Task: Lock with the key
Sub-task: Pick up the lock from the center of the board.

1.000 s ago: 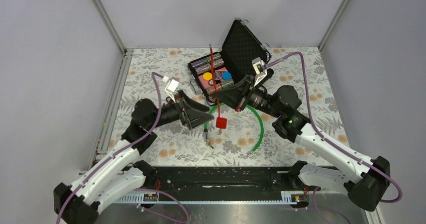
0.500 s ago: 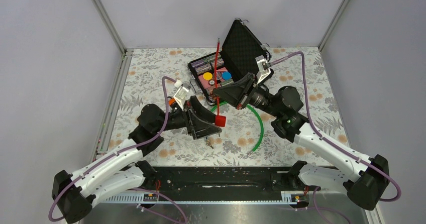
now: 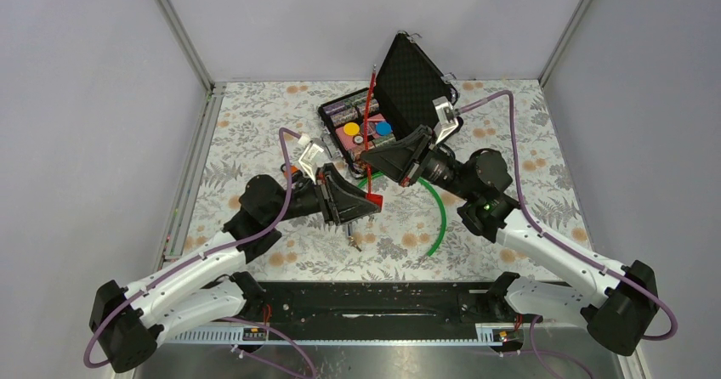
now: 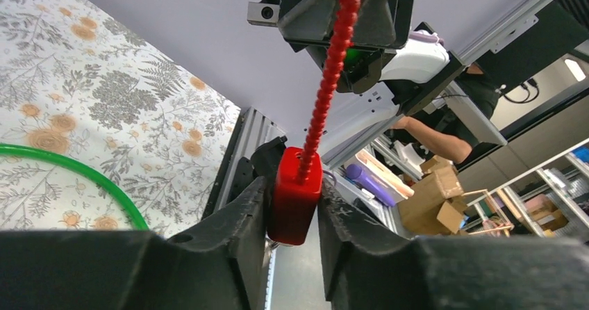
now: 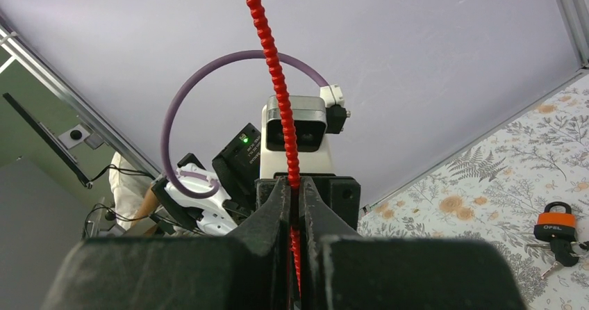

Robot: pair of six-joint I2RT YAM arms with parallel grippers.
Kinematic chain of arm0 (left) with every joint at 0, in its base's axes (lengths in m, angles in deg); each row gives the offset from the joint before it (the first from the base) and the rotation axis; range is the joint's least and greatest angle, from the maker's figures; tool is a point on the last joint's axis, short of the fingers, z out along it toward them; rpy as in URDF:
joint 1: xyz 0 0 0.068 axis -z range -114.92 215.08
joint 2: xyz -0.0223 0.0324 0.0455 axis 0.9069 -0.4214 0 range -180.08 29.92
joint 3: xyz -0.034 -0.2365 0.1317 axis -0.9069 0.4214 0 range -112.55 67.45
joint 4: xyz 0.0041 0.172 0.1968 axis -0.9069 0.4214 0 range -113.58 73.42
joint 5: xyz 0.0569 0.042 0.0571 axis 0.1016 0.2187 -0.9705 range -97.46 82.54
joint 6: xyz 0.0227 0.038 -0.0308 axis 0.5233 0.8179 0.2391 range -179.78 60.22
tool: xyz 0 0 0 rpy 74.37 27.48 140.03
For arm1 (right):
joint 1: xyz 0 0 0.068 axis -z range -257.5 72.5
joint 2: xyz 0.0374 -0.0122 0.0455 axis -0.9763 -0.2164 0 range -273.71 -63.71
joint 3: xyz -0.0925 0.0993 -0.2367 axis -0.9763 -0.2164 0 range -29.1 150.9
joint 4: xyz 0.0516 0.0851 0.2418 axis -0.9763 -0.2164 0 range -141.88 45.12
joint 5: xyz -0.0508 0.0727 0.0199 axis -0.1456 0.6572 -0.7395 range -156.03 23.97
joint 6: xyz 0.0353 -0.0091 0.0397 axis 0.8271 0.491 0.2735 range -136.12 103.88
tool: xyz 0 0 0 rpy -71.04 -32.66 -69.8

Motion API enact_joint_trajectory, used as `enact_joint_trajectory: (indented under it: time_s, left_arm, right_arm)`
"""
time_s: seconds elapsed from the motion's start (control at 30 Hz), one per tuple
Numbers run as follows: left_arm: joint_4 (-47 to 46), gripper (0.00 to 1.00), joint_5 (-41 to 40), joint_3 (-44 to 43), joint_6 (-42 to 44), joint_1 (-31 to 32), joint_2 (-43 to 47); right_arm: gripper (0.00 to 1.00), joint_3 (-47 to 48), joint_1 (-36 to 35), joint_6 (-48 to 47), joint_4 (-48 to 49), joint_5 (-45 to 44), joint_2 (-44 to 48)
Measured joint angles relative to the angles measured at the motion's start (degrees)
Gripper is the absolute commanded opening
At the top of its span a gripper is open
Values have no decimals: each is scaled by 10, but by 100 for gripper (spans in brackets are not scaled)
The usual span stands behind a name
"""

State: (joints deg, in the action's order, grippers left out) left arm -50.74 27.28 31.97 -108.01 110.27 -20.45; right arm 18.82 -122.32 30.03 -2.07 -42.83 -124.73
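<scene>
The left gripper had just clamped the red lock body. The right gripper pinched its beaded cable. Lock steadied, the key sat in its underside.

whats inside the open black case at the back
From above, the black case holds a yellow disc, a blue disc and dark rolls along its far side. The right hand and the red beaded cable cover its near corner, so what lies there is hidden.
</scene>
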Motion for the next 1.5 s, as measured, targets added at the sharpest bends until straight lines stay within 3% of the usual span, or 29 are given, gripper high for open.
enact_joint_trajectory:
  time_s: [0.1, 0.2, 0.23, 0.33, 0.43, 0.6, 0.8, 1.0, 1.2, 1.5]
  left_arm:
    - [-3, 0, 0, 0, 0, 1, 0]
    - [-5, 0, 2, 0, 3, 3, 0]
    - [-5, 0, 1, 0, 3, 3, 0]
    - [2, 0, -1, 0, 10, 3, 1]
    - [59, 0, -26, -6, 38, 3, 9]
    - [225, 0, -117, -48, 110, 3, 29]
    - [410, 0, -232, -108, 203, 2, 68]
    - [527, 0, -276, -189, 279, 2, 33]
    - [619, 0, -278, -233, 332, 2, -24]
    - [677, 0, -215, -254, 387, 4, -56]
  right_arm:
    - [0, -1, 0, 0, 0, -2, 0]
    - [2, -2, 0, 0, -1, -3, 0]
    - [13, -2, 0, 0, -1, -3, 0]
    - [60, -2, 0, -1, -10, -8, 0]
    - [75, -2, 0, -23, -55, -26, 10]
    - [82, -4, 0, -101, -217, -82, 65]
    - [79, 0, 0, -241, -443, -115, 172]
    - [78, 75, 0, -318, -578, -173, 243]
    - [84, 194, 0, -405, -645, -221, 226]
    - [88, 266, 0, -597, -731, -181, 118]
